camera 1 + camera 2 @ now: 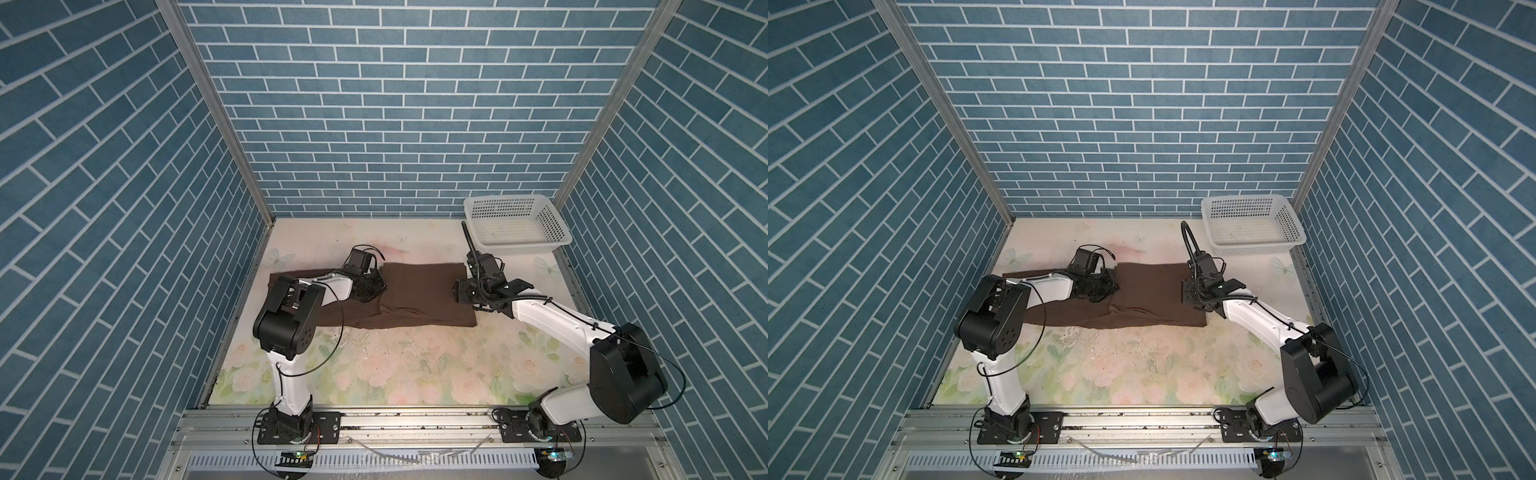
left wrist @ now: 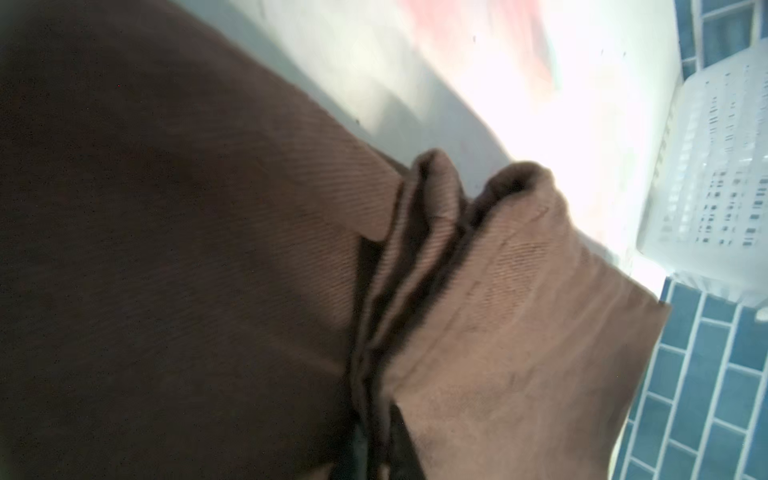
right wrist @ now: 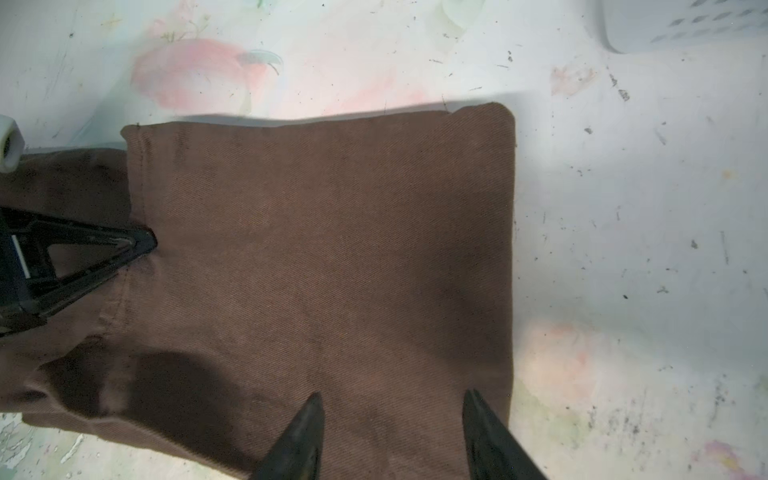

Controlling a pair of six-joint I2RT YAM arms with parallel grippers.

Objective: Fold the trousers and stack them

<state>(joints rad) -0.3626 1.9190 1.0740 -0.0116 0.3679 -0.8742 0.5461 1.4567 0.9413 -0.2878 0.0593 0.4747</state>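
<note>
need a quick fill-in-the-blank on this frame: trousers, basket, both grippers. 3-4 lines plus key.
1. In both top views the white perforated plastic basket stands at the far ___ corner of the floral-printed table.
2. Inside, the basket is ___.
3. The right gripper, poised over the dark brown cloth trousers, has its jaws ___.
4. The left gripper is ___ on the hem edge of the trousers' folded layer.
Missing words: right; empty; open; shut.
</note>
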